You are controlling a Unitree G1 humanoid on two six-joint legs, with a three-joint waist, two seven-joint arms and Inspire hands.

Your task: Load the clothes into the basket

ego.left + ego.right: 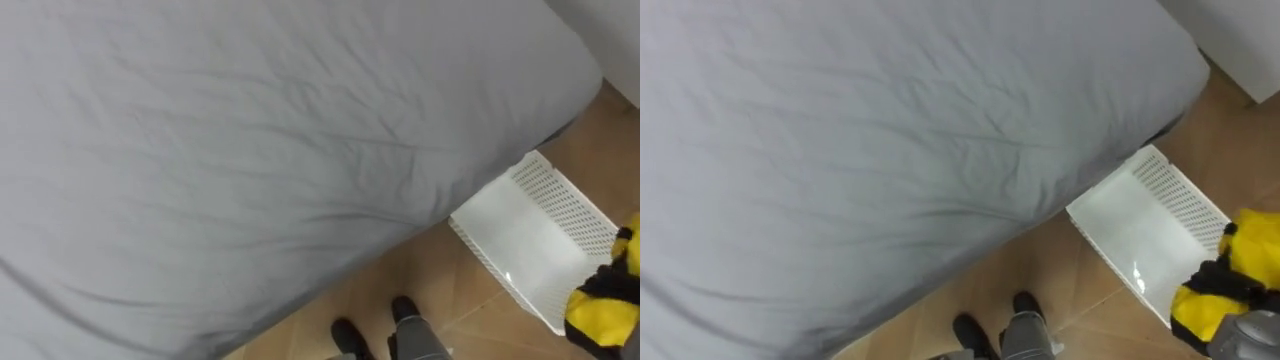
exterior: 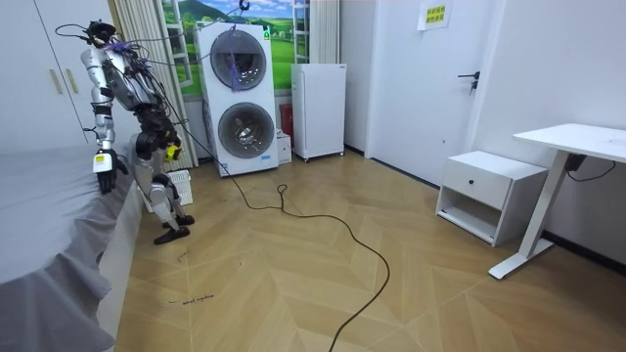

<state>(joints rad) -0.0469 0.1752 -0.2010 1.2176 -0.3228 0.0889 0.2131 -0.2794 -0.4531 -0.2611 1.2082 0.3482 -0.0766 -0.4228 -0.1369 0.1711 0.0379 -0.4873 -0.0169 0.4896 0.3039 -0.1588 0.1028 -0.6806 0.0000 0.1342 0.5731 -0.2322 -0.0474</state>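
A yellow and black garment (image 1: 1215, 295) hangs bunched at the lower right, over the near end of the white perforated basket (image 1: 1140, 235). My right hand (image 1: 1243, 337) comes in from the bottom right corner and is letting go of the garment. The basket stands on the wooden floor against the side of the bed. In the room view I stand beside the bed, with the garment (image 2: 172, 152) at waist height above the basket (image 2: 176, 186). My left hand (image 2: 103, 168) hangs by the bed's edge.
A bed with a grey sheet (image 1: 250, 150) takes up the left and top. Behind the basket stand stacked washing machines (image 2: 242, 98), a white fridge (image 2: 319, 110) and, nearer the camera, at the right, a cabinet (image 2: 487, 194) and desk (image 2: 572, 147).
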